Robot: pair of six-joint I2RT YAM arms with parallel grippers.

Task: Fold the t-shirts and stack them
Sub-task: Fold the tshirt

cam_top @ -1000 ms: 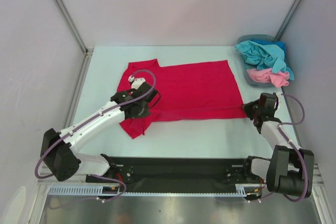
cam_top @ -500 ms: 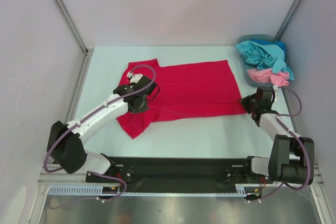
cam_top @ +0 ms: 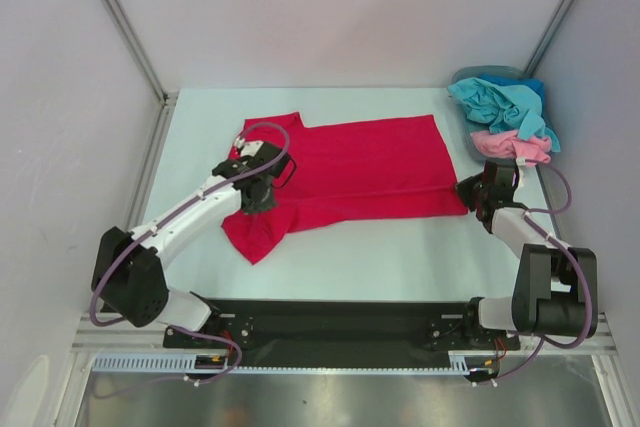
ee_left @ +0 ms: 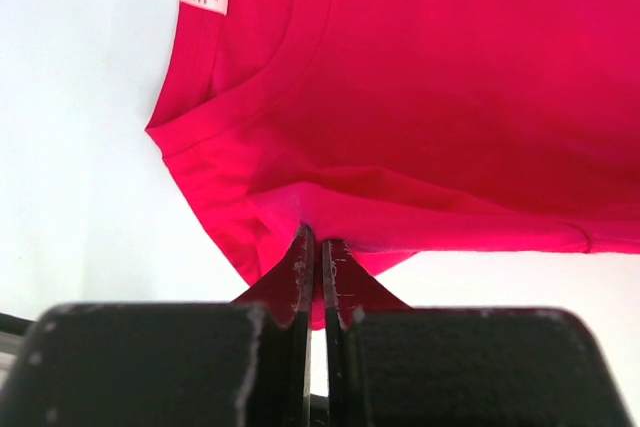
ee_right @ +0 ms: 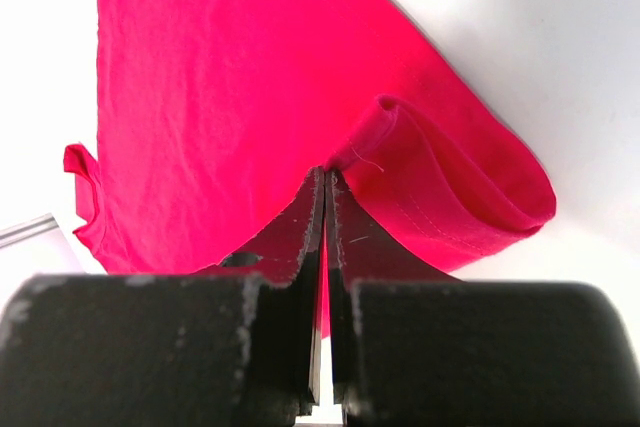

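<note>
Crimson cloth: the t-shirt (cam_top: 370, 172) is lying spread on the tabletop (cam_top: 400, 257), ahead of both claws. We are pinching its edge near the collar in the left claw (ee_left: 318, 239), its folded hem corner in the right claw (ee_right: 326, 175).

White links and black joints on the left arm (cam_top: 185, 219), purple cable (cam_top: 266, 125) looping along it; right arm (cam_top: 520, 232) matches. Left tool (ee_left: 319, 243) is black, its inner edges speckled pale, perhaps scuffing, right tool (ee_right: 326, 175) likewise
</note>
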